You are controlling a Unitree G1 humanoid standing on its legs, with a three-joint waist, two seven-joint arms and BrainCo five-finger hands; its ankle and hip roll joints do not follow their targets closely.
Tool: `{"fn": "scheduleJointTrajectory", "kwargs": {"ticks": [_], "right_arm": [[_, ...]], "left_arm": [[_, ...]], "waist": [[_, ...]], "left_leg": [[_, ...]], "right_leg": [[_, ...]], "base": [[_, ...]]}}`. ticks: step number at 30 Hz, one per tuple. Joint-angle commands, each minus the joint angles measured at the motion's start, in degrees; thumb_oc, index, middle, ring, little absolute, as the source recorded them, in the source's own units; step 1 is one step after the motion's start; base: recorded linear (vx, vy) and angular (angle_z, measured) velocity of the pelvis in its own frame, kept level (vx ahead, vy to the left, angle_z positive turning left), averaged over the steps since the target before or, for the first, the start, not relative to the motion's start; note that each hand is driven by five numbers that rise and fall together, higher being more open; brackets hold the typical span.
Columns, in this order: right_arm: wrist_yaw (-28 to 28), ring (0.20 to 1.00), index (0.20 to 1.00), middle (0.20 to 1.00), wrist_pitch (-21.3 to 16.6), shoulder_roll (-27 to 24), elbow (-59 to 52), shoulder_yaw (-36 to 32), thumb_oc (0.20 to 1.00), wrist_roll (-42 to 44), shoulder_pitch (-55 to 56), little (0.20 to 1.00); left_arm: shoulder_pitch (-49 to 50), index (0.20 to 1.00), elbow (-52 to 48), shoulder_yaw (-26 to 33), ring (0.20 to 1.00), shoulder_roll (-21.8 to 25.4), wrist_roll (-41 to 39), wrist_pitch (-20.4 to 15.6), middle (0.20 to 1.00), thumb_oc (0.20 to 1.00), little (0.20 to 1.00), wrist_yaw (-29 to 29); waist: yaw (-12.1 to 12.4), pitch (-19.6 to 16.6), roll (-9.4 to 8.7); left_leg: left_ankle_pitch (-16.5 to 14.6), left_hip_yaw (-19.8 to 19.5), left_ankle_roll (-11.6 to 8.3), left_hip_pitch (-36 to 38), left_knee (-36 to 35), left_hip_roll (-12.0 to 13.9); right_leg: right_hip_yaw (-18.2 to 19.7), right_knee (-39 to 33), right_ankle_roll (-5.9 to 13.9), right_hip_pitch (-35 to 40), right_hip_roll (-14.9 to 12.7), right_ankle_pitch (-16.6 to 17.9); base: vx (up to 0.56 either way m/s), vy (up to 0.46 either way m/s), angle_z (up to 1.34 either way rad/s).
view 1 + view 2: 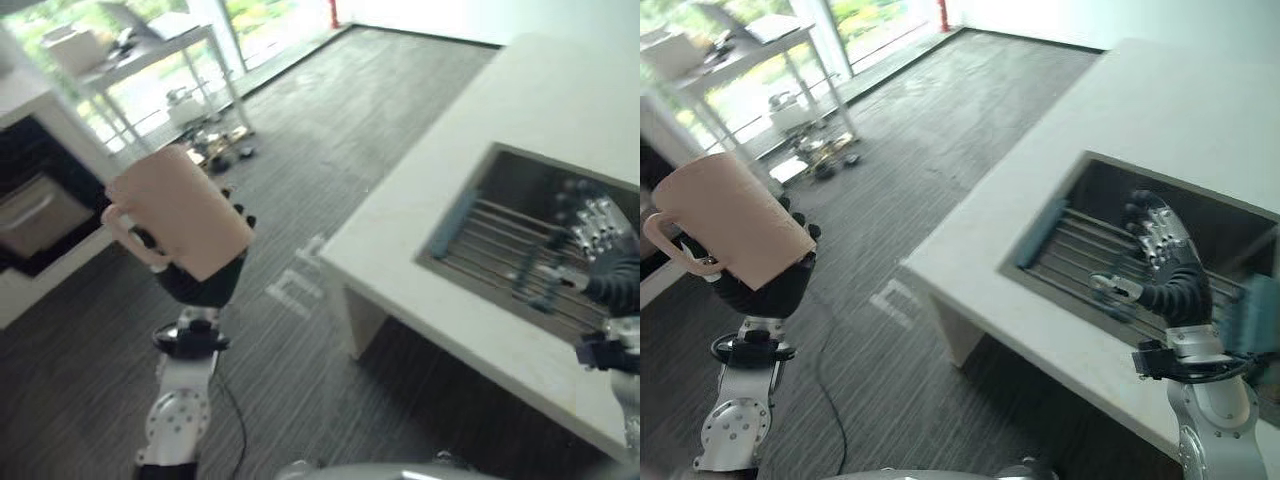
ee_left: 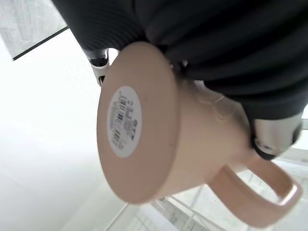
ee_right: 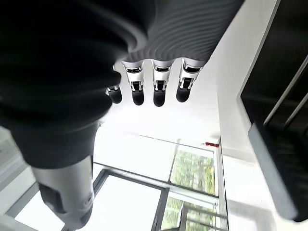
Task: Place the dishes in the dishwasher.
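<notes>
Over floor: left hand (image 1: 200, 280) grips pink handled mug (image 1: 180, 212).

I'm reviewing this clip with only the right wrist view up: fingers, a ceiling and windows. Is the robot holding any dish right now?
Observer: Yes. The left hand holds a pink mug, raised over the dark floor.
Operator: How is the mug oriented?
Observer: Tilted, handle toward the robot's left; the left wrist view shows its base with a white sticker.
Operator: And where is the right hand relative to the counter?
Observer: The right hand is up over a recessed opening in the white counter, fingers straight, holding nothing.
Operator: What's in that opening?
Observer: A wire rack with parallel bars; I can see no dishes on it.
</notes>
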Motion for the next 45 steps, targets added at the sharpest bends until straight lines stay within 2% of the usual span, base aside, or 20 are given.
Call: {"fn": "scheduleJointTrajectory", "kwargs": {"ticks": [1,3,5,6,7,9,10,12,13,14,16,18,22,25,28,30,33,35,36,45], "right_arm": [[-1.8,1.000,1.000,1.000,-2.5,3.4,3.2,2.0,1.000,-2.0,-6.5,1.000],[-1.5,1.000,1.000,1.000,-2.4,5.9,2.4,3.0,1.000,-3.5,-6.7,1.000],[-1.3,1.000,1.000,1.000,-2.6,8.0,1.6,4.2,1.000,-5.5,-6.3,1.000],[-1.2,1.000,1.000,1.000,-1.4,9.2,0.6,5.2,1.000,-6.3,-5.2,1.000],[-1.5,1.000,1.000,1.000,-1.3,9.2,0.5,5.3,1.000,-6.2,-4.7,1.000],[-2.9,1.000,1.000,1.000,-1.7,9.0,0.1,5.3,1.000,-6.5,-3.7,1.000],[-3.6,1.000,1.000,1.000,-1.8,8.2,0.1,4.2,1.000,-5.9,-2.3,1.000],[-3.7,1.000,1.000,1.000,-0.6,5.9,-0.8,1.8,1.000,-2.4,-0.9,1.000],[-3.7,1.000,1.000,1.000,-0.6,5.9,-0.8,1.7,1.000,-2.4,-0.9,1.000],[-3.9,1.000,1.000,1.000,-0.1,5.3,-1.0,1.0,1.000,-1.8,-0.4,1.000],[-3.0,1.000,1.000,1.000,0.2,4.7,-1.2,0.7,1.000,-1.0,0.2,1.000],[-2.4,1.000,1.000,1.000,-0.2,4.4,-1.1,0.6,1.000,0.4,1.1,1.000],[-2.9,1.000,1.000,1.000,-0.6,4.1,-1.5,2.9,1.000,0.3,-0.4,1.000],[-2.4,1.000,1.000,1.000,0.5,4.0,-1.7,5.9,1.000,0.9,-1.7,1.000],[-0.9,1.000,1.000,1.000,1.9,3.6,-1.6,6.8,1.000,4.3,-1.8,1.000],[-2.0,1.000,1.000,1.000,0.9,2.5,-0.4,7.6,1.000,1.7,-2.8,1.000],[-2.9,1.000,1.000,1.000,-0.3,2.0,0.2,8.0,1.000,1.4,-4.8,1.000],[-2.6,1.000,1.000,1.000,-0.4,2.4,-0.1,7.8,1.000,0.6,-4.8,1.000],[-6.5,1.000,1.000,1.000,-4.3,4.6,1.6,5.7,1.000,2.9,-6.3,1.000],[-6.9,1.000,1.000,1.000,-3.9,4.6,1.3,6.4,1.000,1.9,-7.7,1.000]], "left_arm": [[-0.6,0.200,-4.1,3.8,0.200,4.1,-1.6,-0.4,0.200,0.200,0.200,-1.6],[-0.8,0.200,-4.1,4.5,0.200,3.8,-0.9,-0.1,0.200,0.200,0.200,-0.4],[-1.1,0.200,-4.7,4.5,0.200,3.5,0.1,0.2,0.200,0.200,0.200,0.8],[-1.4,0.200,-5.2,3.9,0.200,2.9,1.0,1.0,0.200,0.200,0.200,2.6],[-1.3,0.200,-5.1,3.6,0.200,2.9,1.2,1.2,0.200,0.200,0.200,2.7],[-1.3,0.200,-4.8,2.8,0.200,3.2,1.0,1.7,0.200,0.200,0.200,1.9],[-1.0,0.200,-4.2,2.1,0.200,3.9,0.5,2.5,0.200,0.200,0.200,-0.1],[-1.3,0.200,-4.1,0.8,0.200,4.3,1.0,2.7,0.200,0.200,0.200,0.0],[-1.3,0.200,-4.2,0.7,0.200,4.3,1.0,2.6,0.200,0.200,0.200,0.0],[-1.4,0.200,-4.1,-0.2,0.200,4.1,1.6,2.2,0.200,0.200,0.200,0.3],[-1.1,0.200,-3.9,-0.6,0.200,4.4,0.6,0.1,0.200,0.200,0.200,0.6],[1.2,0.200,-3.9,1.1,0.200,4.2,-0.7,-0.1,0.200,0.200,0.200,-2.1],[3.1,0.200,-4.8,0.9,0.200,3.8,0.9,0.0,0.200,0.200,0.200,-1.9],[4.2,0.200,-4.7,1.2,0.200,4.3,1.9,-1.4,0.200,0.200,0.200,-1.2],[5.5,0.200,-5.6,1.3,0.200,4.9,1.8,-2.6,0.200,0.200,0.200,-1.8],[2.9,0.200,-4.9,-0.5,0.200,5.3,2.3,-3.4,0.200,0.200,0.200,-2.1],[0.6,0.200,-4.4,-1.7,0.200,5.8,3.6,-4.7,0.200,0.200,0.200,-1.0],[-0.2,0.200,-3.9,-1.4,0.200,5.3,4.0,-4.2,0.200,0.200,0.200,-0.5],[-3.1,0.200,-1.1,-0.5,0.200,5.4,14.5,-0.1,0.200,0.200,0.200,2.5],[-3.6,0.200,-0.3,0.5,0.200,5.3,14.6,-1.6,0.200,0.200,0.200,2.7]], "waist": [[2.3,-3.2,-2.89],[2.9,-2.8,-2.98],[3.5,-2.0,-3.45],[3.1,-1.8,-3.38],[2.9,-1.9,-3.22],[1.6,-2.2,-2.95],[0.4,-2.2,-2.59],[-1.0,-2.8,-2.80],[-1.1,-2.7,-2.77],[-1.3,-3.1,-3.26],[-1.2,-3.5,-3.94],[0.0,-3.5,-4.51],[1.9,-3.1,-4.73],[3.4,-3.0,-4.21],[4.0,-2.5,-4.00],[3.2,-2.2,-4.13],[2.7,-2.9,-3.96],[2.2,-3.6,-3.73],[-0.4,-5.1,-3.36],[0.2,-5.9,-3.37]], "left_leg": [[-1.9,0.3,-5.37,7.5,-3.1,2.6],[-3.7,-2.3,-4.29,6.9,-3.1,0.0],[-4.0,-5.0,-2.73,5.4,-3.1,-2.8],[-4.0,-8.3,-1.23,4.2,-3.1,-4.6],[-3.7,-9.7,-0.87,3.8,-3.1,-4.8],[-2.8,-12.8,0.03,2.8,-3.1,-5.3],[-2.3,-15.3,0.47,2.4,-3.1,-5.1],[-0.6,-18.3,0.88,1.1,-3.1,-5.3],[-0.7,-18.4,0.86,1.2,-3.1,-5.3],[0.4,-19.6,0.99,0.5,-3.1,-5.8],[0.8,-20.6,1.04,0.3,-3.1,-6.4],[1.2,-21.5,1.19,0.4,-3.1,-6.6],[1.5,-21.9,1.01,0.5,-3.1,-5.9],[2.2,-22.6,0.27,0.2,-3.1,-5.2],[2.2,-21.9,-0.33,0.7,-3.1,-4.9],[2.0,-14.3,-1.15,1.6,-3.1,-4.0],[1.6,-14.3,-1.05,0.9,-3.1,-3.9],[1.5,-14.8,-1.00,0.9,-3.1,-4.1],[-0.9,-14.8,-0.12,2.1,-3.1,-4.9],[-0.8,-14.6,-0.01,2.2,-3.1,-4.8]], "right_leg": [[-0.8,-15.7,3.92,0.2,3.1,14.4],[-0.8,-15.4,5.73,-0.9,-0.2,18.9],[-1.1,-13.5,5.29,-2.6,-3.1,21.1],[1.9,-10.4,4.91,-4.2,-3.6,19.7],[4.0,-9.9,4.39,-4.3,-2.7,18.3],[11.1,-7.9,3.04,-5.3,0.3,15.5],[18.2,-5.5,1.81,-4.9,5.1,10.5],[26.4,-5.7,0.53,-3.0,12.0,5.8],[26.3,-5.7,0.51,-2.9,12.0,5.8],[29.4,-6.4,-0.31,-2.4,14.6,5.9],[31.2,-8.0,-0.97,-1.4,16.7,5.8],[30.6,-9.0,-1.46,-0.1,17.2,5.6],[28.8,-9.8,-2.32,1.3,17.9,4.2],[27.1,-12.5,-3.74,3.2,19.0,2.6],[26.1,-14.1,-4.03,4.0,19.0,2.9],[22.0,-16.1,-3.53,5.5,17.9,3.4],[20.6,-16.1,-3.32,5.4,17.4,3.4],[20.5,-15.6,-2.99,5.3,17.0,3.7],[24.6,-14.7,-2.24,3.1,15.6,4.3],[24.5,-15.8,-2.50,3.9,16.0,4.4]], "base": [[-0.04,0.634,0.62],[0.00,0.570,0.90],[-0.04,0.695,0.72],[-0.02,0.750,0.75],[0.06,0.576,0.99],[0.10,0.248,0.98],[0.14,0.255,1.05],[0.14,0.202,1.61],[0.11,0.134,2.15],[0.08,0.078,1.92],[0.11,0.073,0.69],[0.14,-0.051,1.09],[0.08,-0.152,0.71],[0.09,-0.200,0.33],[-0.03,-0.084,0.23],[-0.15,0.008,0.27],[-0.15,0.048,1.28],[-0.07,0.059,0.44],[-0.05,0.033,0.02],[-0.07,-0.022,-0.04]]}}
